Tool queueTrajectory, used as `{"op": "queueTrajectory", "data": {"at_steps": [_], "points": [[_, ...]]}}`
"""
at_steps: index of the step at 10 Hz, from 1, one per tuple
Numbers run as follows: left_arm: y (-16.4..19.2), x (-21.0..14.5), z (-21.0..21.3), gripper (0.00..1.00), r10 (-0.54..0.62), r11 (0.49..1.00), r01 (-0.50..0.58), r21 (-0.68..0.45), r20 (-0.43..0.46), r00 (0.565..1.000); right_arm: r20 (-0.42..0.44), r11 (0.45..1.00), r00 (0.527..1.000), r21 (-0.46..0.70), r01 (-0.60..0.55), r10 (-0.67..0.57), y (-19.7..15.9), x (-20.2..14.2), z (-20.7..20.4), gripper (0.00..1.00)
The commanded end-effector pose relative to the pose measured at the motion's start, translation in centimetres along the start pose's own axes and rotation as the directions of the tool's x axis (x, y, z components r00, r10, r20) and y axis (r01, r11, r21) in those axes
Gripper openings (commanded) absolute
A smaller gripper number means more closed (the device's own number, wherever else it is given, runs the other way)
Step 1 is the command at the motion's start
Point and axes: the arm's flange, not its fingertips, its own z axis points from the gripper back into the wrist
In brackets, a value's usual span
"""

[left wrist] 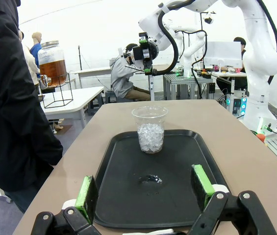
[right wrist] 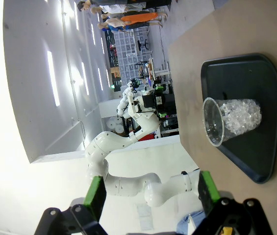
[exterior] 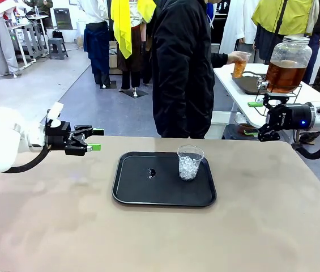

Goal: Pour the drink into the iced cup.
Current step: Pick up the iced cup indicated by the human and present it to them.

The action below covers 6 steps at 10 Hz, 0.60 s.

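My left pincer (exterior: 96, 139) and right pincer (exterior: 253, 119) gape empty, so fumbling the translucent amber drink (exterior: 239, 69) from the person's hand (exterior: 237, 57) could spill it beside the clear ice-filled plastic cup (exterior: 190, 164) on the black tray (exterior: 137, 190).

A black tray (exterior: 143, 192) lies on the tan table (exterior: 46, 226), a small wet spot (exterior: 152, 173) near its middle.

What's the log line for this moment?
left tool open, empty | right tool open, empty | iced cup upright on tray, ice only | drink in cup in person's hand, far side
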Motion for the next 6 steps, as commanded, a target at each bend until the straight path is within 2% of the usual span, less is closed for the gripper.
{"op": "queueTrajectory", "data": {"at_steps": [1,6], "points": [[0.14,0.19,-0.02,1.00,0.007,1.000,-0.007,0.000,0.002,1.000,0.006,1.000,1.000,-0.003,-0.003,0.003,0.11,-0.02,-0.09,1.00],[0.14,0.19,-0.02,1.00,0.007,1.000,-0.007,0.000,0.002,1.000,0.006,1.000,1.000,-0.003,-0.003,0.003,0.11,-0.02,-0.09,1.00]]}}
